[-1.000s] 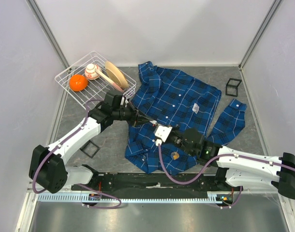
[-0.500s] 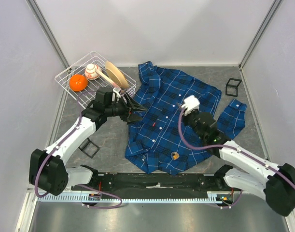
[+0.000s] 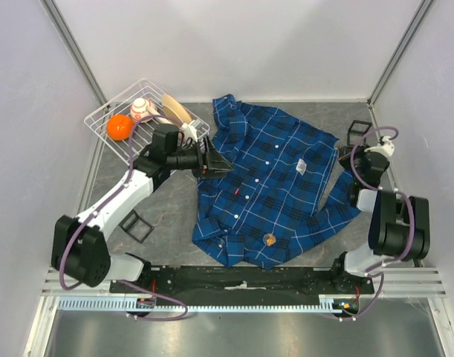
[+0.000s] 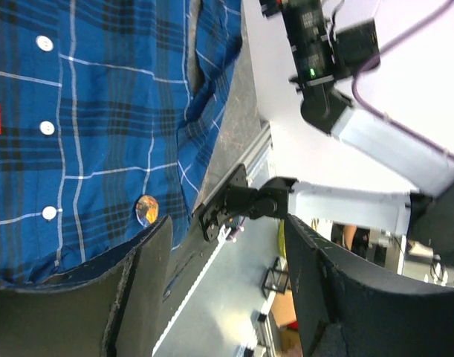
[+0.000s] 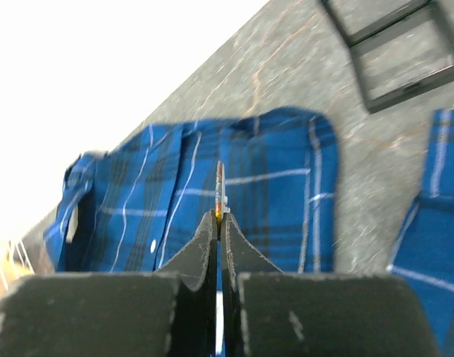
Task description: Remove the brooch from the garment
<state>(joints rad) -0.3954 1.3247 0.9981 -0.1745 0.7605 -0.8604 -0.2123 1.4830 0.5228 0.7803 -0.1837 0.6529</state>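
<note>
Left gripper (image 3: 221, 163) now gapes empty at the shirt's (image 3: 275, 175) nine o'clock edge; right gripper (image 5: 218, 216), pinching a thin sliver (image 5: 220, 182), has retreated to three o'clock

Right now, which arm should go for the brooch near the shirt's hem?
Left. Its claw is open by the shirt, with the brooch in its camera's view. The right claw is shut on a thin piece, off at the sleeve.
</note>
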